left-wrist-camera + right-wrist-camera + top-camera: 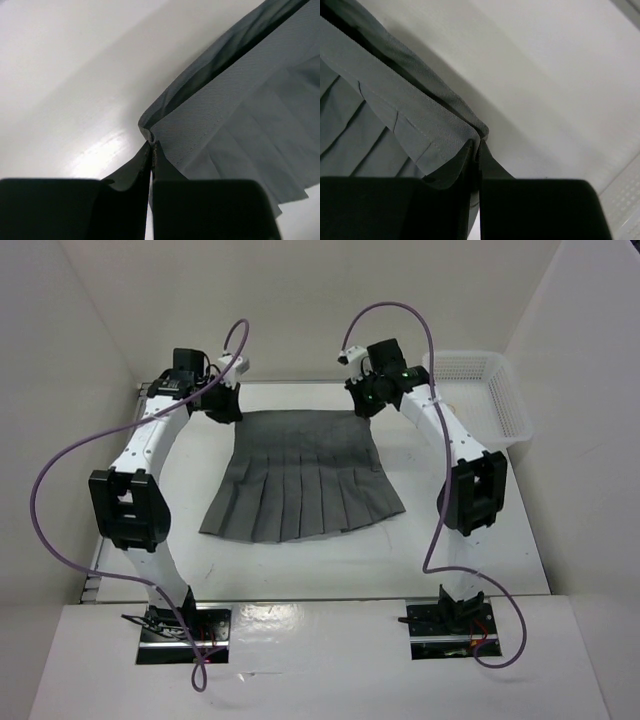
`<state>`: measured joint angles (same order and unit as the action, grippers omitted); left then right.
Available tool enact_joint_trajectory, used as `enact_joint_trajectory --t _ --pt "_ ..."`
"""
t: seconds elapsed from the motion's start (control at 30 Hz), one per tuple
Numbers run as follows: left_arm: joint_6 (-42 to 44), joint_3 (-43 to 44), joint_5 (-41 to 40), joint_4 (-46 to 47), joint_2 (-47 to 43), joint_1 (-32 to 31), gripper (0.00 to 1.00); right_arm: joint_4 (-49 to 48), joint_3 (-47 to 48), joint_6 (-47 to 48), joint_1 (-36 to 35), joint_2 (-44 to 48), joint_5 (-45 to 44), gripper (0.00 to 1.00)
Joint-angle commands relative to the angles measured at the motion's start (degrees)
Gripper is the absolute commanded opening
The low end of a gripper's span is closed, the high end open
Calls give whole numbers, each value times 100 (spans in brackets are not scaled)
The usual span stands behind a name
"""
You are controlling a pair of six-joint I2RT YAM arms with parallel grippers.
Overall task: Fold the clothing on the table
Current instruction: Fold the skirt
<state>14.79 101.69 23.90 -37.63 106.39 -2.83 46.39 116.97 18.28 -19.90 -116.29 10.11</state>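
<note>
The clothing [302, 475], a mid-grey pleated skirt, is held up by its waistband over the white table [300, 565], its waistband at the far side and its wide hem toward the arm bases. My left gripper [222, 408] is at the waistband's far left corner. In the left wrist view that gripper [151, 144] is shut on the corner of the clothing [240, 110]. At the far right corner sits my right gripper [368, 400]. From the right wrist, the gripper [476, 142] pinches the waistband corner of the clothing [395, 115]. Both corners are lifted well off the table.
A white mesh basket [480, 395] stands at the table's far right corner, just behind the right arm. White walls close in the left, back and right sides. Purple cables loop off both arms.
</note>
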Motion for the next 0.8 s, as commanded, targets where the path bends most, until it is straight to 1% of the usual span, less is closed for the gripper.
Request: enact_joint_trajectory --t 0.0,0.03,0.07,0.1,0.13,0.2,0.37,0.5,0.53,0.6,0.7,0.77 --pt "366 -509 -113 -25 -443 98 4 -569 -787 368 -31 825 -360 7" --pt "367 -640 -114 -25 -504 98 4 -631 -1190 421 -31 949 -413 5" --pt "419 -763 -114 -25 -583 151 4 -710 -1368 483 -31 1072 -413 0" --pt "472 -1008 -114 -25 -749 151 4 -710 -1535 561 -31 1317 -465 0" --pt "551 -1124 -114 -95 -925 203 4 -763 -1832 614 -31 1433 -466 0" --pt "604 -1493 -114 -157 -1111 204 4 -711 -2124 694 -31 1626 -466 0" --pt "842 -1977 -114 -578 -1646 204 4 -334 -2389 861 74 2005 -106 0" --pt "1114 -2258 96 -1061 -2068 204 4 -114 -2660 967 74 2268 149 0" --pt "1201 -2320 97 -1132 -2157 204 7 -113 -2722 1036 74 2347 149 0" --pt "1324 -2547 97 -1264 -2324 204 7 115 -2810 1098 74 2409 342 0" --pt "1377 -2838 -95 -1326 -2745 204 7 484 -2864 1221 74 2462 606 0" --pt "1378 -2892 -149 -1387 -2825 151 7 669 -2864 1283 21 2462 747 0"
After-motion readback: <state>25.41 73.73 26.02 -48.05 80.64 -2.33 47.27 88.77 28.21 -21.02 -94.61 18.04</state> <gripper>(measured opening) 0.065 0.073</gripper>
